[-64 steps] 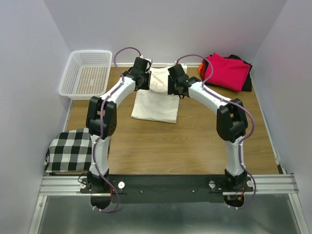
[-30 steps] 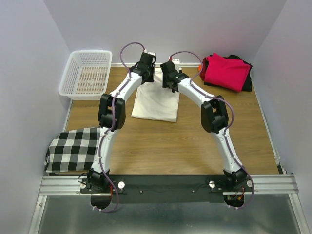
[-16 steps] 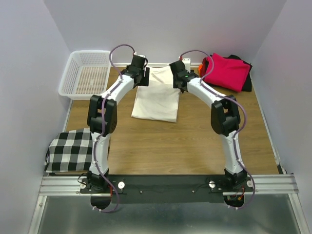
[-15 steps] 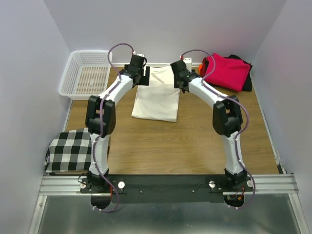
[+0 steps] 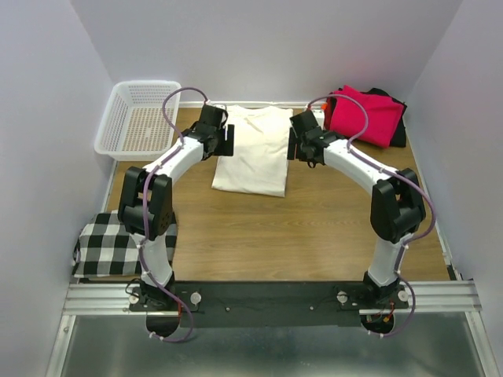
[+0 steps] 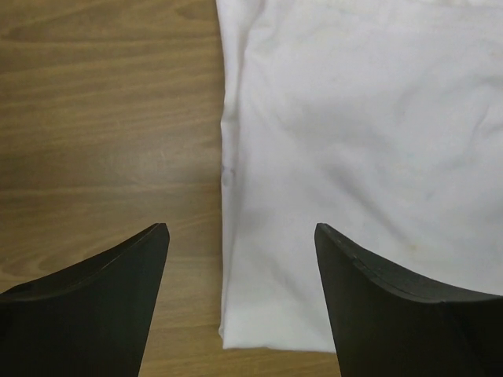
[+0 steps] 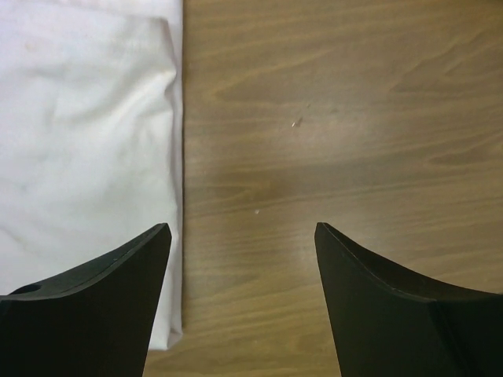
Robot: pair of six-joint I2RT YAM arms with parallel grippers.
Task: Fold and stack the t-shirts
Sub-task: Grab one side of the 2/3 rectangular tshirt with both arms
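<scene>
- The wooden table point(image 5: 314, 228) fills most of our top view; both arms reach from its near edge toward the far half.
- The cream t-shirt point(image 5: 253, 153) lies flat on the far middle of the table, folded into a long panel that runs from the back wall toward us; it sits between the two grippers; the left wrist view shows its left edge point(image 6: 354, 157) and the right wrist view shows its right edge point(image 7: 78, 118).
- The white mesh basket point(image 5: 108, 129) stands in the far left corner, well apart from the cream shirt.
- A black-and-white checked cloth point(image 5: 106, 243) lies at the near left edge, beside the left arm's base.
- The magenta-red t-shirt point(image 5: 365, 114) lies folded in the far right corner, on top of the black t-shirt point(image 5: 399, 132), of which we see only the right-hand margin.
- The left gripper point(image 5: 226, 141) is beside the cream shirt's left edge; from its wrist point(image 6: 240, 229) we see the fingers spread wide and holding nothing, one over bare wood and the other over the fabric.
- The right gripper point(image 5: 295, 147) is at the shirt's right edge; its fingers point(image 7: 240, 229) are likewise spread wide and empty, one over the fabric and the other over wood; neither gripper touches the surface.
</scene>
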